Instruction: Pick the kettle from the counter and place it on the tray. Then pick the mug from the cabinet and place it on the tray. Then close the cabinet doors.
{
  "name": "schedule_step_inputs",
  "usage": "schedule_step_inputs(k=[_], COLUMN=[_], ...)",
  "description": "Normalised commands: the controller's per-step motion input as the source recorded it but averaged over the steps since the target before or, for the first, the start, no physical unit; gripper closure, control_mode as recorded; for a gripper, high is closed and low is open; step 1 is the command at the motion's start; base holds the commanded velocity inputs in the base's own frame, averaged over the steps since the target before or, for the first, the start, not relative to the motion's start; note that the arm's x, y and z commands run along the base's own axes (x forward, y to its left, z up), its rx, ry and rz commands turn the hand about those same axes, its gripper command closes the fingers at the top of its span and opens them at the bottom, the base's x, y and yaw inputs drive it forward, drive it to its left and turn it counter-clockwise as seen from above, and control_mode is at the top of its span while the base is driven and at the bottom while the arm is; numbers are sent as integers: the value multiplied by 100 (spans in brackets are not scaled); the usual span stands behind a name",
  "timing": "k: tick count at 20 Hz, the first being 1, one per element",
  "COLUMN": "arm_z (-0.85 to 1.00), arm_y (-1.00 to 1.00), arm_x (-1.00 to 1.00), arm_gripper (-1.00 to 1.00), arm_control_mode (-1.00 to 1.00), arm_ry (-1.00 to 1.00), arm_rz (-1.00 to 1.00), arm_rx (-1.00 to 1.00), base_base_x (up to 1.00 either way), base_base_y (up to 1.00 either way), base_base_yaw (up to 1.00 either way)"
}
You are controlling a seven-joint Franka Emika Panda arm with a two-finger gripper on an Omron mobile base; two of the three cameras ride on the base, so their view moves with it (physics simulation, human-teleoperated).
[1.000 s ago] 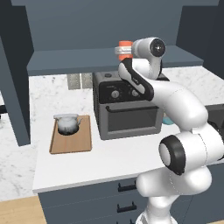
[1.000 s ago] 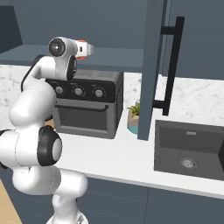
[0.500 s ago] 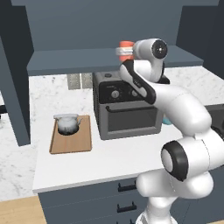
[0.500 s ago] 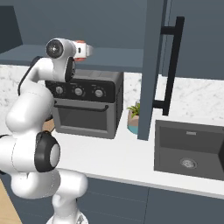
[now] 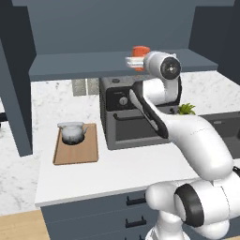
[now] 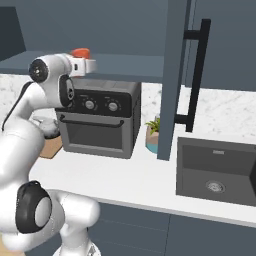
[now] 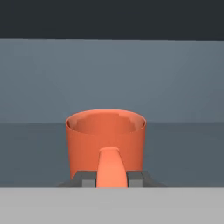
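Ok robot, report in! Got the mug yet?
Gripper at mug handle, fingers either side; handle held. Mug upright in gripper. Kettle on tray. Nothing blocking.

Silvery kettle (image 5: 71,131) upright on wooden tray (image 5: 76,152) at its 12 o'clock end, orange mug (image 7: 106,142) upright in gripper, handle at 6 o'clock in hand view, cabinet door (image 6: 175,75) open

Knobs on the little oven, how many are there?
2 show clearly in the right base view: one knob left and one knob right, on the oven front above its door. The arm may hide more.
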Motion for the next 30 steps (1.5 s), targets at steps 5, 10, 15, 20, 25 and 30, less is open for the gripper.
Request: schedule_step_inputs(k=[5, 10, 15, 20, 25, 30], arm_z=[11, 6, -9, -31, -47, -47], arm_y=[54, 31, 21, 34, 50, 58], arm_x=[-59, -61, -51, -40, -22, -2], arm_gripper=[100, 100, 100, 100, 100, 100], arm_control_mode=[-100, -100, -100, -100, -100, -100], arm_ry=[-7, 0, 0, 0, 0, 9], arm_rz=[-31, -27, -12, -9, -4, 0], arm_rx=[0, 4, 3, 0, 0, 0], base_base_x=[0, 0, 0, 0, 0, 0], base_base_y=[0, 0, 0, 0, 0, 0], base_base_yaw=[0, 0, 0, 0, 0, 0])
